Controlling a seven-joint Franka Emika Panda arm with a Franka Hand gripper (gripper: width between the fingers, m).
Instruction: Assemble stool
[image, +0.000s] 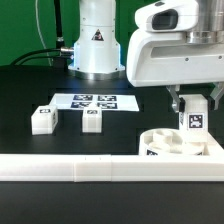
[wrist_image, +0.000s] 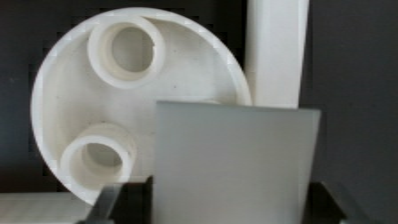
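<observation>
While the seat sits tucked against the rail, presumably to stop it sliding, the tool is clamped on a leg, standing upright in the seat to be screwed in.

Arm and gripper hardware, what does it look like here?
Glossy white arm with a dark triangular sticker on its base column; black cables beside it. Boxy white wrist housing above the gripper; its fingers look black in the wrist view.

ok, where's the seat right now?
On the exterior view's right: the round seat lies flat just beyond the long white rail, with the gripper holding a tagged leg standing in it.
</observation>
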